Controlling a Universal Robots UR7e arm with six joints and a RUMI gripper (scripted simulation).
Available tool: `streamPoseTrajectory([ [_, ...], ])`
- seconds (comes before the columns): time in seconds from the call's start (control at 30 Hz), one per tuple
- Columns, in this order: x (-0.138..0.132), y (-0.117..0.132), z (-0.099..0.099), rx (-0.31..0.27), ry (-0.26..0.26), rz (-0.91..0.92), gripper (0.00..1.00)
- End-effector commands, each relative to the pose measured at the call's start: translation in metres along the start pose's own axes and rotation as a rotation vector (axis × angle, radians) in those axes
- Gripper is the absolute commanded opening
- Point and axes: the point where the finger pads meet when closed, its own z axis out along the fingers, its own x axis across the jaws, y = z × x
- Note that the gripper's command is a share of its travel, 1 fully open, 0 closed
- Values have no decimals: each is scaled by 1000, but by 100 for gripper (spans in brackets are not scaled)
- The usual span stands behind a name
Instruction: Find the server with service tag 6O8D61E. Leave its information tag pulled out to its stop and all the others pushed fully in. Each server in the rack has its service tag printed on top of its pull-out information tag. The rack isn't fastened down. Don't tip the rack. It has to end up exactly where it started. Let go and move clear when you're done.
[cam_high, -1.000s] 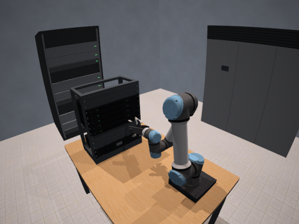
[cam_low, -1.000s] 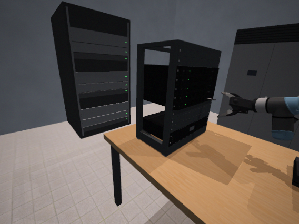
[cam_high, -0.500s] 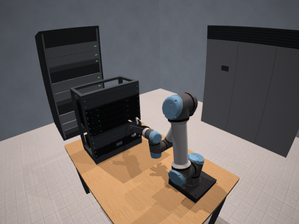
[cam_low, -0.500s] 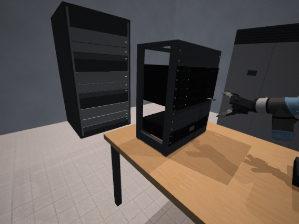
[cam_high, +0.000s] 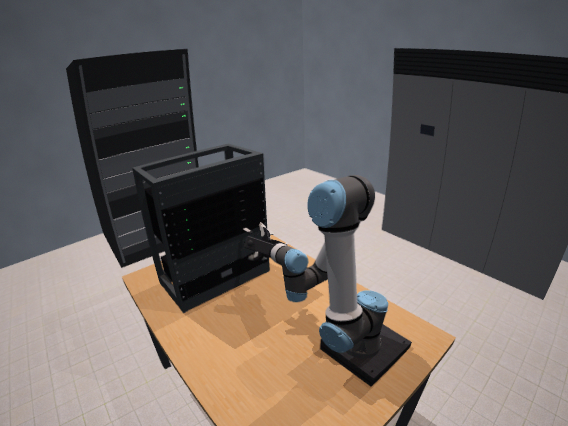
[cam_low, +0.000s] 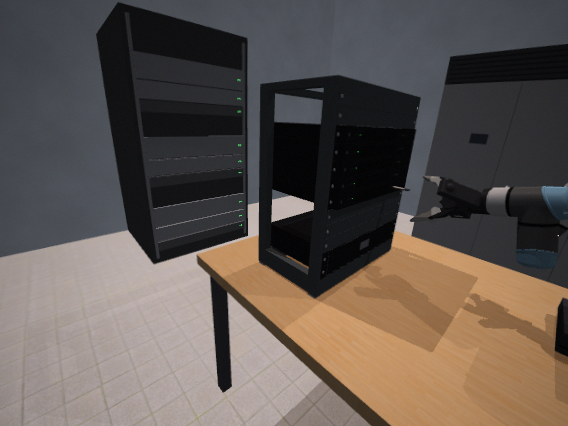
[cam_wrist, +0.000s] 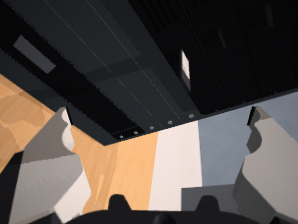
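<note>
black metal made the open-frame rack (cam_low: 317, 210), which stood upright on the wooden table (cam_low: 380, 350) near its far corner. dark server fronts with small green lights filled its upper part. one information tag (cam_low: 401, 188) was a thin pale strip. it stuck out from the right edge of the server fronts, about halfway up the rack. its long axis was level and it pointed away from the rack face toward the arm. in the wrist view the tag (cam_wrist: 185, 69) showed as a small light rectangle on the dark panel, and its print was too small to read. the gripper (cam_low: 423, 199) hung just beside the tag, apart from it, with both jaws spread wide and nothing between them.
</note>
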Motion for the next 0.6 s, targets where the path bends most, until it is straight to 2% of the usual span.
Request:
streamPoseTrajectory([
  [0.0,1,0,0,3,2,19,100],
  [0.57,2,0,-1,14,4,115,100],
])
